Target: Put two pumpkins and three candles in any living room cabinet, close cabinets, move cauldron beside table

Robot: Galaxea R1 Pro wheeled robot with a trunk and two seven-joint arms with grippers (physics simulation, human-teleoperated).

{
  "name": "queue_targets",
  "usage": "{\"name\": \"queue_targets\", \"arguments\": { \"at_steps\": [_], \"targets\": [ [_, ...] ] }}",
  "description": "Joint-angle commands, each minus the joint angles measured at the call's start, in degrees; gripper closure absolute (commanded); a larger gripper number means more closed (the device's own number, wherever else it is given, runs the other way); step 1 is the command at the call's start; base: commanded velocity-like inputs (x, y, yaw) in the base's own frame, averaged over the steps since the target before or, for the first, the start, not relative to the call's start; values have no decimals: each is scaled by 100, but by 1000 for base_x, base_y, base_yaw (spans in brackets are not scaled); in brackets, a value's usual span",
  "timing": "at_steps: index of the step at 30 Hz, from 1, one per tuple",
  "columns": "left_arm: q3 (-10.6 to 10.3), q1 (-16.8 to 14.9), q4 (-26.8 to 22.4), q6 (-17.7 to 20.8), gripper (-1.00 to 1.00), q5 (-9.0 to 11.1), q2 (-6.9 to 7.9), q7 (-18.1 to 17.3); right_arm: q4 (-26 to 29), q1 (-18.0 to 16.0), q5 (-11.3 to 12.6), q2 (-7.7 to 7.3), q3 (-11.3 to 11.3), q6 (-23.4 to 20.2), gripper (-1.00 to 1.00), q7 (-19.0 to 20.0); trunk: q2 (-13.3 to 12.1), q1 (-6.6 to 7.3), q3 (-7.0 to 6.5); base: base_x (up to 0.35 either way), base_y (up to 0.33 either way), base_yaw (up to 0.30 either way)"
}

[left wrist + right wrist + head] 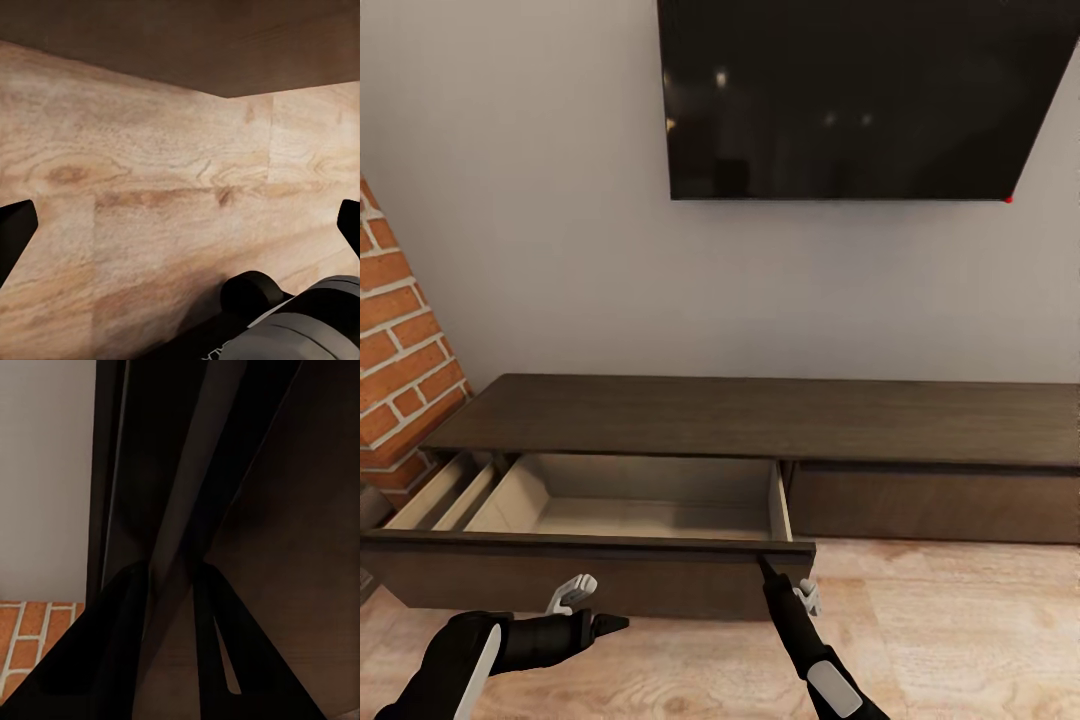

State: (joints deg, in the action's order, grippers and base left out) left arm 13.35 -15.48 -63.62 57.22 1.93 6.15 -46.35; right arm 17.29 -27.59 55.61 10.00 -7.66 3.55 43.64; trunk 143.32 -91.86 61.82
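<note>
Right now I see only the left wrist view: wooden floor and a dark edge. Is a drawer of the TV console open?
Observer: Yes. The left drawer of the cabinet is pulled out, and its pale inside holds nothing.
Operator: Where is the right end effector?
Observer: The right end effector is at the top edge of that drawer's front, near its right corner, closed on the panel.
Operator: And the other drawer?
Observer: The right drawer is shut.
</note>
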Motion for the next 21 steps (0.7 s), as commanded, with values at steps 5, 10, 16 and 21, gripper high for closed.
{"name": "queue_targets", "arguments": {
  "at_steps": [5, 10, 16, 21],
  "targets": [
    [1, 1, -1, 0, -100, 0, 0, -4, 20, -5, 82, 0, -51, -4, 100, 74, 1, 1, -1, -83, 0, 0],
    [1, 1, -1, 0, -100, 0, 0, -5, 20, -5, 82, 0, -51, -4, 100, 74, 1, 1, -1, -78, 0, 0],
    [1, 1, -1, 0, -100, 0, -3, 1, 20, -1, 82, 0, -51, -4, 100, 74, 1, 1, -1, -67, 0, 0],
    [1, 1, -1, 0, -100, 0, 0, 3, 20, -1, 82, 0, -51, -4, 100, 74, 1, 1, -1, -73, 0, 0]
  ]
}}
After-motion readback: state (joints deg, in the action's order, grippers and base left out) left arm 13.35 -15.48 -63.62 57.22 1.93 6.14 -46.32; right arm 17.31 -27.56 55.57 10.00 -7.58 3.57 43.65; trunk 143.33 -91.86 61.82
